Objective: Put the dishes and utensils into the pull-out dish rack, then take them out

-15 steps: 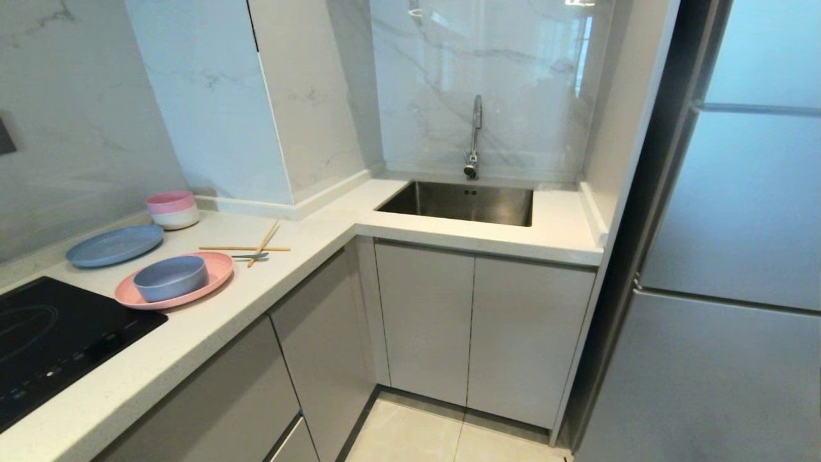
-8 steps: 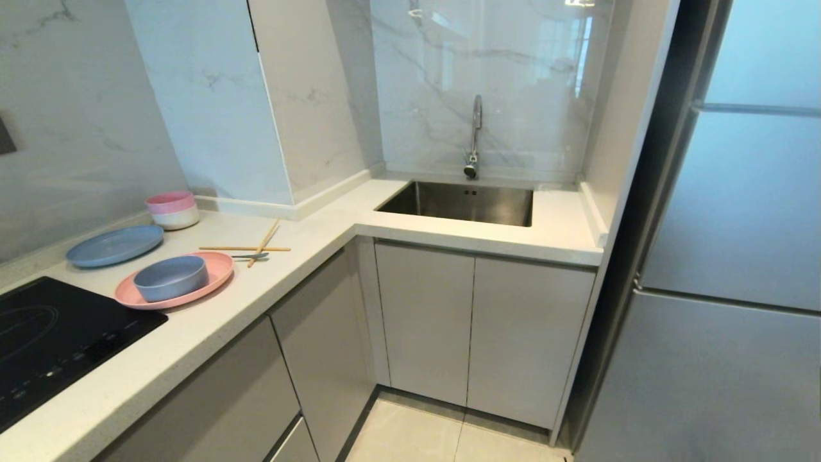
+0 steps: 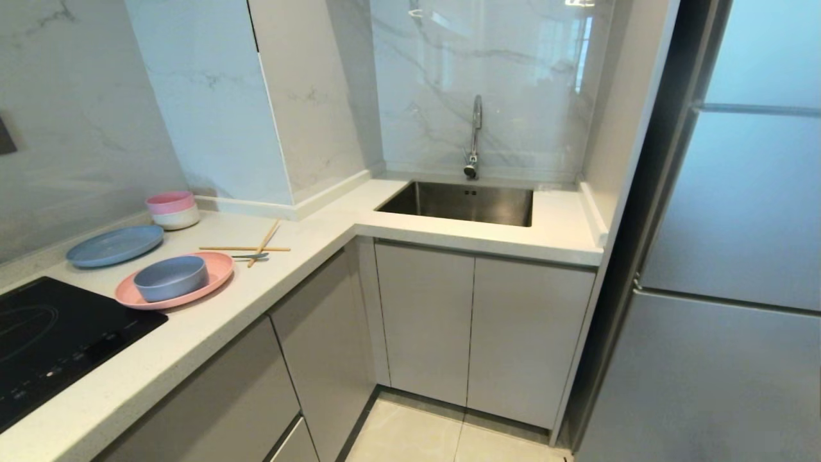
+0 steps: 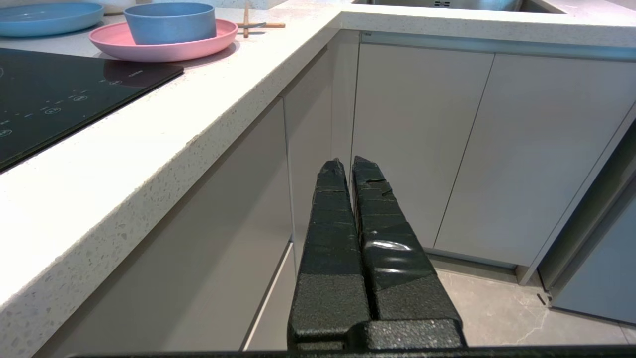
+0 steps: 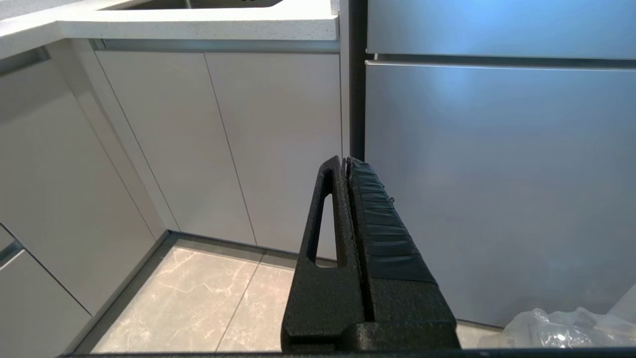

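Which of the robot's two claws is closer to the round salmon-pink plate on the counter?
Left. The left gripper hangs below the counter edge with the salmon-pink plate in its view; the right gripper faces the grey fridge front, farther away.

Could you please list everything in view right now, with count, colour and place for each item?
plate: one, salmon-pink, on the counter beside the hob
bowl: one, blue-grey, standing on the plate
chopsticks: two, light wood, crossed on the counter past the plate
spoon: one, grey-blue, beside the chopsticks
light blue plate: one, behind the plate
stacked bowls: two, pink on white, by the wall
hob: one, black, set into the counter
sink: one, steel, in the corner
tap: one, chrome, behind the sink
fridge: one, silver, right
left pincer: one, black, shut, below counter height
right pincer: one, black, shut, facing the fridge
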{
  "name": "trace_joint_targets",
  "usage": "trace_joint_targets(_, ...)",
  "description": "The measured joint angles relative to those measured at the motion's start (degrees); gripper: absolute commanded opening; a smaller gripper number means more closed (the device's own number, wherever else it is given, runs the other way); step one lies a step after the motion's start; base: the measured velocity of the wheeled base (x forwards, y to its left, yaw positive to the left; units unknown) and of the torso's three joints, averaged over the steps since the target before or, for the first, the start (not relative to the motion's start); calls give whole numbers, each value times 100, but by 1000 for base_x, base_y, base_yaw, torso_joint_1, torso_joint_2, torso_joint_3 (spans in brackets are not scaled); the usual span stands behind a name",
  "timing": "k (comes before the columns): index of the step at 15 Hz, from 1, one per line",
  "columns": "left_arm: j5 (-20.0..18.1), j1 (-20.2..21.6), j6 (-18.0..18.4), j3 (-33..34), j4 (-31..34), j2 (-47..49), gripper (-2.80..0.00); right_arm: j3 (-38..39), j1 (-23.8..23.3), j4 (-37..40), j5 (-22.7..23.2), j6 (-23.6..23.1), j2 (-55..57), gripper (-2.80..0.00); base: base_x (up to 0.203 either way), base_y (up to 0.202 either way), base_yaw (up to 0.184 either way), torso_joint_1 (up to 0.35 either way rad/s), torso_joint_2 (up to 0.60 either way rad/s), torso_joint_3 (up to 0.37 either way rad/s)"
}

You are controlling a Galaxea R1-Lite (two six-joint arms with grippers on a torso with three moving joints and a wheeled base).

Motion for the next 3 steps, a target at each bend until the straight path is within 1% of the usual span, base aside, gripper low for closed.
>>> trace_joint_targets(3, 2, 2, 0, 0, 0, 0, -280, 0, -2, -3, 0, -13, 0, -280, 0, 0, 0, 0, 0, 0)
